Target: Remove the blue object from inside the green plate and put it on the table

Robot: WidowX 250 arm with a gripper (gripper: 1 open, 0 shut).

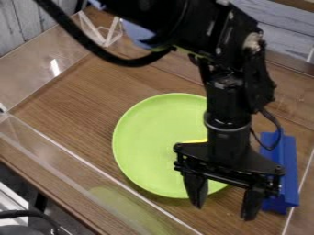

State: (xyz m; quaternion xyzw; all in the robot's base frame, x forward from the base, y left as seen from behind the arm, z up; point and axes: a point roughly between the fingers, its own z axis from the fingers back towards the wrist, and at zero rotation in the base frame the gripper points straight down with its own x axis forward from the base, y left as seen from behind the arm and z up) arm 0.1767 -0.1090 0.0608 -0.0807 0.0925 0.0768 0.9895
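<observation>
In the camera view, the green plate [150, 140] was seen lying flat on the bench [76, 95], its rim rounding toward nine o'clock, with bare wood grain between it and the clear wall [61, 151] toward eight o'clock. The blue object [285, 173] was seen at about four o'clock of the frame, beyond the plate's rim and close beside the right-hand clear edge. No part of it was seen on the plate. The black gripper [223, 202] was held low at about five o'clock, partly across the plate's near rim, with its fingers spread apart and nothing clamped between them. A small patch of yellow [194, 141] was glimpsed behind the arm, too much covered to be named.

By these signs the removal and the setting down were judged to be done, although the base of the blue object was partly hidden and its full contact with the wood could not be confirmed. Only a clean withdrawal of the arm was judged to be left. Little room was offered toward three o'clock, where the block and the wall were crowded together; more open wood was found toward ten o'clock. A lift straight up was judged safest, since a sideways sweep might have nudged the block or the plate's rim.
</observation>
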